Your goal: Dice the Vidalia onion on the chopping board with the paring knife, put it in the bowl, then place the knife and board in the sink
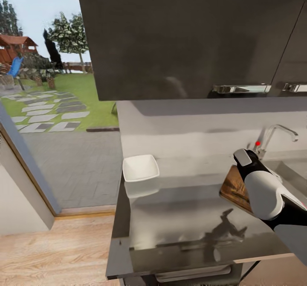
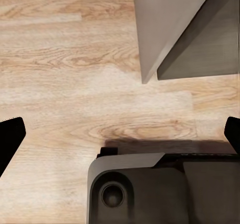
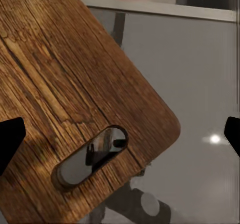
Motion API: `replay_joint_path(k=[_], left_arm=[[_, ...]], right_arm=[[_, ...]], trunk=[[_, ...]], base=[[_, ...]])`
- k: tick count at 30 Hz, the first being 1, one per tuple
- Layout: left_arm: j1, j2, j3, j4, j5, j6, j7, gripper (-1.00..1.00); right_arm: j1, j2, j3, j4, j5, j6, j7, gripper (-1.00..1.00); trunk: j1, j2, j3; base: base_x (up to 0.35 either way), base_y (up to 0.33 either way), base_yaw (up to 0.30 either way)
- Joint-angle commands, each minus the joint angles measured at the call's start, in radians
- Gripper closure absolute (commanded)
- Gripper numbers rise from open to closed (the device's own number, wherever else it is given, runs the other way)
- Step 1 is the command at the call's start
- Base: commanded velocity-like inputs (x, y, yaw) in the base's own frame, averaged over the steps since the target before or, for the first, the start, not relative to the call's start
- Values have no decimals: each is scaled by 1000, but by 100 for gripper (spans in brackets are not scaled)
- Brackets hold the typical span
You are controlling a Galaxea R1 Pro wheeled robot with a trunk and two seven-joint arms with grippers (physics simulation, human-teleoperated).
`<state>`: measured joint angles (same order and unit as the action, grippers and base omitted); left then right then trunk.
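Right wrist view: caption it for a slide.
Open right claw poised above the slot-handle end of the chopping board on the grey countertop.

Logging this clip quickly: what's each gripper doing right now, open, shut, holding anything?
Left gripper: open, empty, hanging over the wood floor.
Right gripper: open, holding nothing, poised over the chopping board near its slot handle.

White bowl [image 1: 140,167] and brown chopping board [image 1: 236,188] lie well apart on grey countertop [image 1: 187,222].
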<state>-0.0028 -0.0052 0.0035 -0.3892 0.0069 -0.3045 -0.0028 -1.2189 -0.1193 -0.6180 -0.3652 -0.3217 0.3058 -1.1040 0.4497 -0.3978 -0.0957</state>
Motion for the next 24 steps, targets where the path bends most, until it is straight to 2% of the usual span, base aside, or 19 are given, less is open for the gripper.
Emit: replay_joint_path(k=[1,24], left_arm=[[0,0,0,0,1,-2,0,-100],[0,-1,0,0,1,-2,0,-100]], right_arm=[[-1,0,0,-1,-2,10,-3,-100],[1,0,0,-1,-2,10,5,-100]], trunk=[[0,-2,-2],[0,-2,-2]], base=[[-156,-104,0],[-75,-60,0]])
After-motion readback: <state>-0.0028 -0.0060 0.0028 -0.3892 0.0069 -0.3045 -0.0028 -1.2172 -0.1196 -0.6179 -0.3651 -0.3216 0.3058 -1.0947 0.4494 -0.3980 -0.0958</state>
